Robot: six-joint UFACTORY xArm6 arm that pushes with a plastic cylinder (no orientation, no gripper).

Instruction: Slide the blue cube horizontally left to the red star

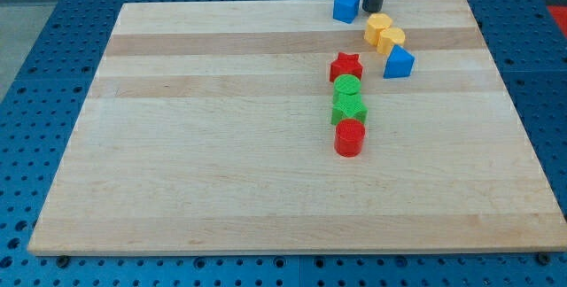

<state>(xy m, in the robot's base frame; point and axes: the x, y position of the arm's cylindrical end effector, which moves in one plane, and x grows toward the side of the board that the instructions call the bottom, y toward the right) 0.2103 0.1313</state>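
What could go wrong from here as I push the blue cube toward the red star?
My tip sits at the blue cube's right side, near the board's top edge, so an off-centre push could spin the cube or slide it off the board. The red star lies well below the cube and touches the green blocks, so a hard arrival could scatter that row.

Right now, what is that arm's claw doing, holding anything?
No claw here: just a dark rod, holding nothing.
My tip sits just to the view's right of the blue cube, close beside it; contact cannot be told.
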